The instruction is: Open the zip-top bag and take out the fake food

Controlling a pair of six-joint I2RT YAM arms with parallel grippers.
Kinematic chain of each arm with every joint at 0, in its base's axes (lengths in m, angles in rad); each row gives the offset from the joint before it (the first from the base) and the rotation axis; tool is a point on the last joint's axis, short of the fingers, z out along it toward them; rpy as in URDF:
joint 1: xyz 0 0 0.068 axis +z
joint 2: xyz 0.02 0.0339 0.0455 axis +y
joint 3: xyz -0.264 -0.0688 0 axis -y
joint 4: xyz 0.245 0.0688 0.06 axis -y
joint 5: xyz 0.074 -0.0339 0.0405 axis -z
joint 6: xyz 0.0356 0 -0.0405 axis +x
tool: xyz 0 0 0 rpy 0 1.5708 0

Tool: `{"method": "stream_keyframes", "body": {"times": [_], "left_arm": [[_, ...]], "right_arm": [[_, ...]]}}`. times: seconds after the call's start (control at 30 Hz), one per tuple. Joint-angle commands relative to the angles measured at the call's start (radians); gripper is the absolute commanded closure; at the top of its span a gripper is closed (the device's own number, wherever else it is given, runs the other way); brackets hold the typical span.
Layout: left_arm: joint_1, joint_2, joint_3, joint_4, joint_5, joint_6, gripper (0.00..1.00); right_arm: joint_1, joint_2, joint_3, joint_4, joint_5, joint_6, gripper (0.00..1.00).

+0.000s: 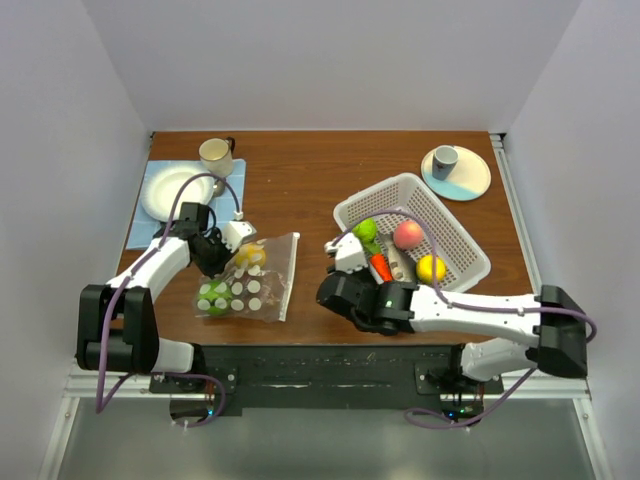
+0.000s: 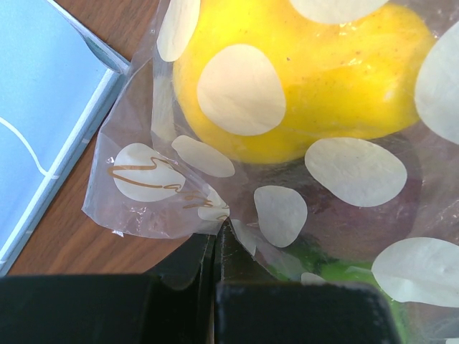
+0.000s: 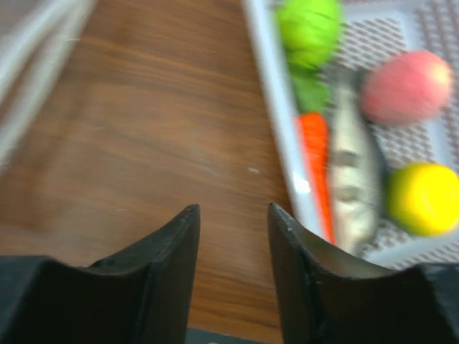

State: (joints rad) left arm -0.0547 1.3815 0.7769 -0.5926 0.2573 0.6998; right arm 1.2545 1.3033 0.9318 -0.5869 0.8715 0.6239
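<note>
The zip-top bag (image 1: 255,288) lies on the table at the left, clear with white dots. A yellow fruit (image 1: 250,255) and a green fruit (image 1: 214,299) sit inside it. My left gripper (image 1: 222,250) is shut on the bag's edge. In the left wrist view the left gripper (image 2: 216,233) pinches the film (image 2: 143,193) just below the yellow fruit (image 2: 323,72). My right gripper (image 3: 233,211) hangs open over bare wood, left of the white basket (image 3: 272,93), holding nothing. In the basket lie a green fruit (image 3: 310,25), pink fruit (image 3: 407,86), carrot (image 3: 315,158), fish (image 3: 351,179) and yellow fruit (image 3: 423,197).
The basket (image 1: 452,228) stands right of centre. A mug (image 1: 216,155) and a white plate (image 1: 178,190) rest on a blue mat (image 1: 150,170) at the back left. A small plate (image 1: 470,180) carrying a grey cup (image 1: 444,160) is at the back right.
</note>
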Motion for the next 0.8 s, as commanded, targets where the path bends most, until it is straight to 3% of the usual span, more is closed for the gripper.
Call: {"method": "stream_keyframes", "body": {"times": [0.0, 0.07, 0.27, 0.43, 0.67, 0.77], "left_arm": [[-0.005, -0.021, -0.001, 0.008, 0.020, 0.012, 1.00], [-0.005, -0.019, -0.001, 0.011, 0.019, 0.012, 1.00], [-0.005, 0.004, 0.012, 0.017, 0.020, 0.010, 1.00], [-0.005, 0.034, 0.024, 0.036, 0.011, 0.026, 1.00], [-0.007, 0.106, 0.071, 0.034, 0.017, 0.023, 1.00], [-0.007, 0.114, 0.076, 0.040, 0.008, 0.027, 1.00]], "right_arm": [[0.022, 0.123, 0.038, 0.268, -0.109, -0.203, 0.70], [0.022, 0.178, 0.015, 0.413, -0.163, -0.246, 0.73], [0.007, 0.329, -0.017, 0.717, -0.242, -0.365, 0.61], [-0.035, 0.401, -0.018, 0.913, -0.318, -0.408, 0.58], [-0.041, 0.465, 0.058, 0.981, -0.367, -0.420, 0.55], [-0.040, 0.418, 0.041, 0.970, -0.382, -0.395, 0.53]]}}
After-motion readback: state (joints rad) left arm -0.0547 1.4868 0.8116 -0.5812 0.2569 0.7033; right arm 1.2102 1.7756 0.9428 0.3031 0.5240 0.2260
